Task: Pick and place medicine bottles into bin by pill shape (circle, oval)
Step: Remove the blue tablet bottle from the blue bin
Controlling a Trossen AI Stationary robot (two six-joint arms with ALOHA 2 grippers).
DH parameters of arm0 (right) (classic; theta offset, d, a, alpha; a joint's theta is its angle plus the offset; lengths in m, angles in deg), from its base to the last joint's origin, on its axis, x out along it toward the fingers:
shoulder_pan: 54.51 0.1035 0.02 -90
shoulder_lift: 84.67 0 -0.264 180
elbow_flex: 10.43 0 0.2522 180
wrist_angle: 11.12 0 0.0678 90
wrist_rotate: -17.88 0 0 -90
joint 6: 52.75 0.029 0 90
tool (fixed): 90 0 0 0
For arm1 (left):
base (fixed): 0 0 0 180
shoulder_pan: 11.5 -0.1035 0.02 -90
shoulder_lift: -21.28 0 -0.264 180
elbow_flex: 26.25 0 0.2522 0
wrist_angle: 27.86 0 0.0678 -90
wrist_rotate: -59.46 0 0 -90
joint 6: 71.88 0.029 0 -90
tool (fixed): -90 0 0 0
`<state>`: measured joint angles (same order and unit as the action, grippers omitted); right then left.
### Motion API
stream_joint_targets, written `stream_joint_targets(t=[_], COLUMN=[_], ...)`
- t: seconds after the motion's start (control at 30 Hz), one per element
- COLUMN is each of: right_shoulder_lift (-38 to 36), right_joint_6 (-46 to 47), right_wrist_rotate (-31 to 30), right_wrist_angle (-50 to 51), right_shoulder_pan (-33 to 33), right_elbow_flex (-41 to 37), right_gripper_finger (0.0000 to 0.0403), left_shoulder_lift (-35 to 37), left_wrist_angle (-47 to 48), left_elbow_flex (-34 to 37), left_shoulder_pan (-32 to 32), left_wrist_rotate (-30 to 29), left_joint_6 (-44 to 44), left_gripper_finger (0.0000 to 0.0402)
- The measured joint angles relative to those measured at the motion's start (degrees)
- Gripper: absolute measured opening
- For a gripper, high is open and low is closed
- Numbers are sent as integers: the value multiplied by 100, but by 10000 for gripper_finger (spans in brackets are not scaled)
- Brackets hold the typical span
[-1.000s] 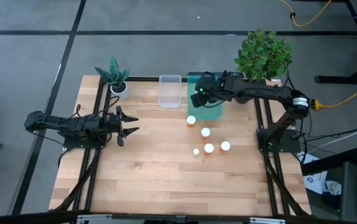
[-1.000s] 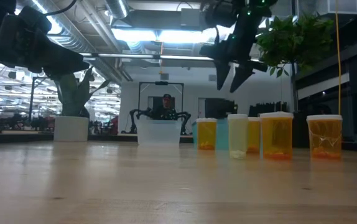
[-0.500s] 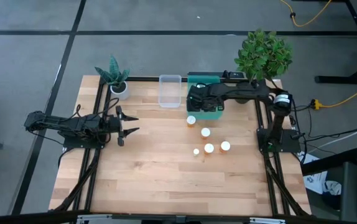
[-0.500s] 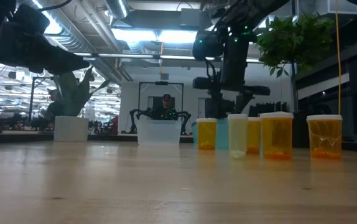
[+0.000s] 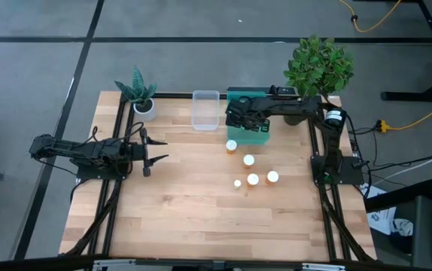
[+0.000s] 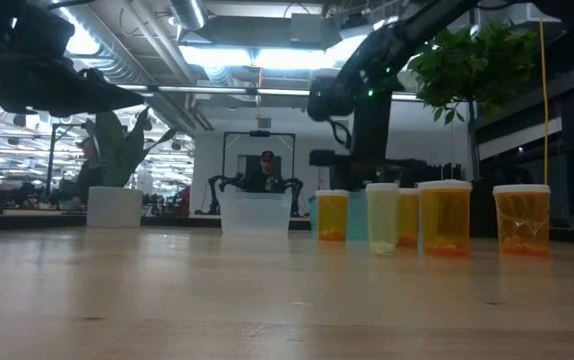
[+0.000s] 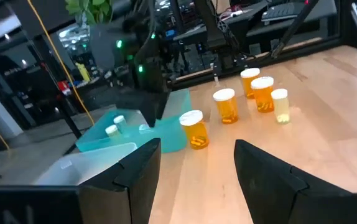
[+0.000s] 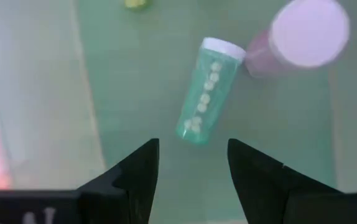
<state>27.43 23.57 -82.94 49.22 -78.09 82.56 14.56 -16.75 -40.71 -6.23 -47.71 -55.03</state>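
My right tool [image 5: 236, 114] hangs over the teal bin [image 5: 257, 134] at the far edge of the surface [image 5: 201, 203], fingers spread and holding nothing. Through its own camera I see a small pale bottle [image 8: 205, 91] lying on its side on the bin floor, white cap on, a row of round pills showing through its wall. Beside its cap stands another bottle [image 8: 296, 37], seen from above as a round white cap. The overhead view shows none of this, because my arm covers the bin's inside.

The clear bin [image 5: 205, 110] sits just beside the teal bin, on the side toward the small potted plant [image 5: 141, 94]. The big leafy plant [image 5: 318, 66] stands on the teal bin's other side, at the corner.

Five bottles stand on the surface in front of the teal bin: one [image 5: 232, 146] just beside it, the other four [image 5: 253, 178] in a loose cluster a little nearer the middle. The near half of the surface is bare wood.

My left tool [image 5: 156, 150] waits near the left edge, well apart from the teal bin, fingers spread [image 7: 138, 174]. From its camera the bottles [image 7: 225, 106] line up beside the teal bin [image 7: 125, 134].
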Motion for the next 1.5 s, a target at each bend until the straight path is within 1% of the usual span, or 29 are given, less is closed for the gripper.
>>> stream_joint_targets(t=[0.13, 0.33, 0.53, 0.73, 0.93, 1.27, 1.37, 1.5], right_shoulder_lift=[204, 184, 180, 180, 320, 384, 384, 384], right_joint_6=[23, 257, 399, 439, 437, 424, 422, 422], right_wrist_rotate=[43, 21, 36, 36, 47, 9, 5, -7], right_wrist_angle=[1, -122, -227, -206, -144, -152, -151, -154], right_shoulder_pan=[-117, -129, -129, -129, -129, -133, -133, -133], right_elbow_flex=[0, 2, 2, 2, 2, 2, 2, 2], right_gripper_finger=[169, 150, 149, 149, 149, 148, 136, 106], left_shoulder_lift=[0, 0, 0, 0, -2, -2, -1, 0], left_wrist_angle=[-11, 2, 6, 26, 24, 26, 28, 48], left_elbow_flex=[0, 0, 0, 0, 0, 0, 0, 0], left_shoulder_pan=[-1, 0, 0, -1, -2, -1, 0, -1], left_wrist_rotate=[2, 4, 20, 419, 630, 643, 643, 643], left_joint_6=[24, 27, 27, 28, 29, 27, 27, 25], left_gripper_finger=[195, 195, 195, 195, 195, 195, 195, 195])
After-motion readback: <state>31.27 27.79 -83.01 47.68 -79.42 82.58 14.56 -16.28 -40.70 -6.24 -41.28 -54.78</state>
